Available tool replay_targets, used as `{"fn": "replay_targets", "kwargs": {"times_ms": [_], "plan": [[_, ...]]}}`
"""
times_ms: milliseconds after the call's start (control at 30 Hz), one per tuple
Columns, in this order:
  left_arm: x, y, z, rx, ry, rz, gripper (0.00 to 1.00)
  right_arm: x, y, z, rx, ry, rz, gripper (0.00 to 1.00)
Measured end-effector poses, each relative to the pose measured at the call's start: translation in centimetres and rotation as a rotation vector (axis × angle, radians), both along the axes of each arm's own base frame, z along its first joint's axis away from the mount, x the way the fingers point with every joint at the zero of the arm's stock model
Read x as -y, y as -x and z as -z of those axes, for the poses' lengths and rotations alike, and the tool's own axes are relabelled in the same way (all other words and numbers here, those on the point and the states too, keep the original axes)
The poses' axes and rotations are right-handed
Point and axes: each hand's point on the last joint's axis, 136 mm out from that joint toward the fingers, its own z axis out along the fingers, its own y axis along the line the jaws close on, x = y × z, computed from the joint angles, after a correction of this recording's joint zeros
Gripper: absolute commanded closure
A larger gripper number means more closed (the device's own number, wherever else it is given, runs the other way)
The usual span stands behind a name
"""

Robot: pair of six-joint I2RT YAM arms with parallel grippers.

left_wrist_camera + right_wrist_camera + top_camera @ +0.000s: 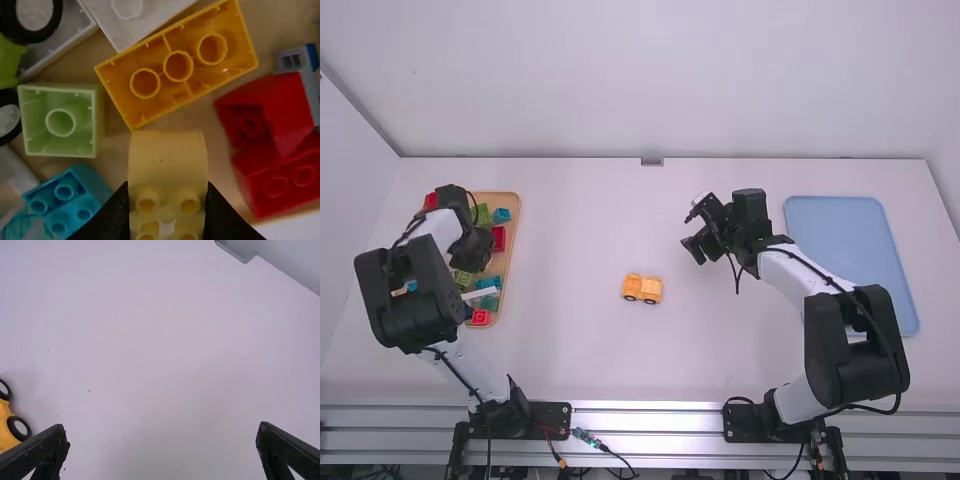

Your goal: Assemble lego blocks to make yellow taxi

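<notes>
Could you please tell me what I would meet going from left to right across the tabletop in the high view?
Tray of loose blocks, yellow wheeled build, right gripper, blue tray.

The high view looks forward and down, from far behind the left claw (470, 262) and right claw (696, 247). Looking past these claws from close, the left wrist view shares its block tray (516, 230), the right its toy car (642, 289).

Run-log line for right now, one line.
left gripper: shut on yellow block, over brick tray | right gripper: open, above table | wheeled yellow build: on table, between grippers
</notes>
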Motion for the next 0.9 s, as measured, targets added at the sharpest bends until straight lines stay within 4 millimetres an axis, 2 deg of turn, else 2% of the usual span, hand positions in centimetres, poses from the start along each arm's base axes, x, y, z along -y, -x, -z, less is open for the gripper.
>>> {"fn": "replay_targets", "kwargs": {"times_ms": [233,333,400,500,667,733,767,800,900], "plan": [[1.1,1.3,-2.2,-0.072,0.072,-0.152,0.98,0.0,-0.1,-0.1,0.008,-0.001,0.000,0.01],[1.5,0.8,-2.9,-0.065,0.070,-0.173,0.98,-0.1,-0.4,-0.3,0.019,-0.006,0.002,0.01],[2.4,-0.1,-3.2,-0.054,0.050,-0.152,0.98,-0.1,-0.4,-0.4,0.020,-0.006,0.002,0.01],[4.9,-0.6,-3.3,-0.073,0.025,-0.126,0.98,-0.1,-0.4,-0.4,0.019,-0.006,0.002,0.01],[11.1,-2.0,-3.1,-0.066,-0.006,-0.044,0.98,-0.1,-0.3,-0.3,0.018,-0.006,0.003,0.01],[13.7,-1.6,-2.9,-0.075,-0.008,-0.019,0.98,-0.1,-0.4,-0.3,0.019,-0.006,0.002,0.01],[15.7,-0.8,-2.8,-0.094,-0.010,-0.011,0.98,-0.1,-0.4,-0.4,0.020,-0.006,0.002,0.01],[16.2,-0.5,-2.8,-0.097,-0.012,-0.006,0.98,-0.1,-0.4,-0.4,0.020,-0.006,0.001,0.01],[19.6,0.3,-2.9,-0.094,-0.025,0.000,0.98,-0.1,-0.4,-0.4,0.020,-0.006,0.002,0.01]]}}
